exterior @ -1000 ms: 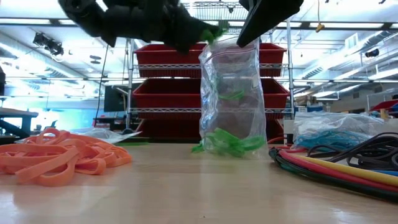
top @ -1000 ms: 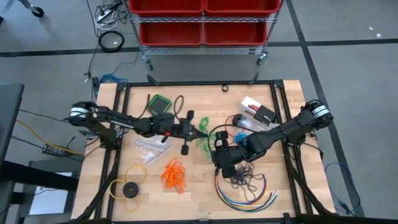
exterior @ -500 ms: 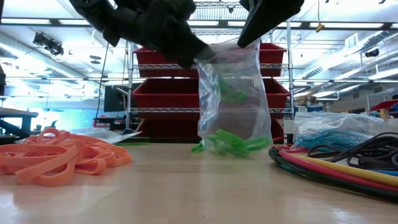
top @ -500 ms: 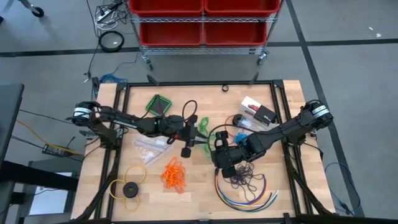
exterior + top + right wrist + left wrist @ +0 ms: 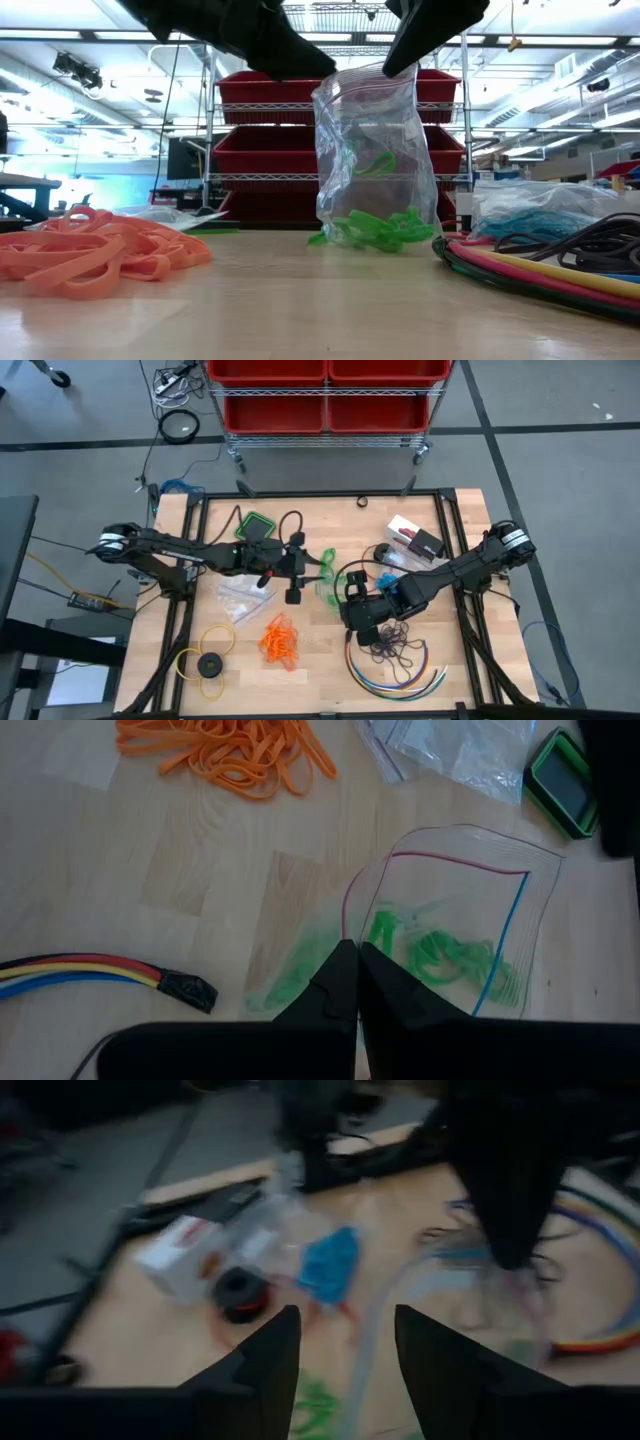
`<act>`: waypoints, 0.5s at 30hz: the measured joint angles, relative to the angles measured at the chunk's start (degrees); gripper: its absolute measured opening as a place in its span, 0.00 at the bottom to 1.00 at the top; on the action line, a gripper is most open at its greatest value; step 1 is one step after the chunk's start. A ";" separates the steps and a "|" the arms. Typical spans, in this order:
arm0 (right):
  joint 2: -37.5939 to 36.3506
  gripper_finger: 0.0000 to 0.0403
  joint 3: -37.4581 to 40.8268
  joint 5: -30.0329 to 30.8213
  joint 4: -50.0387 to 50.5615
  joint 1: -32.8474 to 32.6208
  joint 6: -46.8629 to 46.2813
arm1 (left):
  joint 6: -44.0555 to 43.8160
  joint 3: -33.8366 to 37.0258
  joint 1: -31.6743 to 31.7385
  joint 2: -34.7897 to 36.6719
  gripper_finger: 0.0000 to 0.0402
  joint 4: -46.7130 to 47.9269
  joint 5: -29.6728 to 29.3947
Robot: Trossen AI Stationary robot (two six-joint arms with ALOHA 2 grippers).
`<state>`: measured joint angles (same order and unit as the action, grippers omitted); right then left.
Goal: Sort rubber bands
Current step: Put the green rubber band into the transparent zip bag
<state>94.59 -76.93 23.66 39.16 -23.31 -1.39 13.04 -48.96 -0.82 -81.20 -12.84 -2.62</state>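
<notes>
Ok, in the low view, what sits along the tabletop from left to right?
Pile of orange rubber bands → upright clear plastic bag holding green rubber bands → bundle of red, yellow and dark cables.

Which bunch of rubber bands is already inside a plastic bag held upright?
The green rubber bands: they lie in the clear bag that the right gripper pinches upright. The orange bunch lies loose on the table.

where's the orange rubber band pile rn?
High view: the orange rubber bands lie loose on the table's near-centre, left of the multicoloured cables and right of the yellow ring. In the low view they sit at far left.
</notes>
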 joint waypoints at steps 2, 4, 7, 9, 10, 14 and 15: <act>0.00 0.00 0.00 0.02 -0.01 0.00 0.00 | 1.08 0.01 0.03 1.46 0.43 2.08 -2.63; 0.00 0.00 0.00 0.01 0.10 0.00 0.00 | 1.58 -0.08 0.04 2.68 0.43 4.78 -5.00; 0.00 0.00 0.00 0.02 0.19 0.00 0.00 | 1.55 -0.01 0.17 2.75 0.43 7.81 -6.86; 0.00 0.00 0.00 0.02 0.15 0.00 0.00 | 0.95 0.26 0.17 2.69 0.43 10.00 -7.15; 0.00 0.00 0.00 0.02 0.14 0.00 0.00 | 0.19 0.81 0.17 2.56 0.43 9.84 -7.43; 0.00 0.00 0.00 0.01 0.09 0.00 0.00 | -2.25 4.16 0.17 2.38 0.42 9.62 -10.78; 0.00 0.00 0.00 0.00 0.11 0.00 0.00 | -3.04 5.22 0.17 2.38 0.42 8.79 -11.27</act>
<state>94.59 -76.93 23.66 39.27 -23.31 -1.39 10.00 -43.74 -0.64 -78.83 -4.05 -13.89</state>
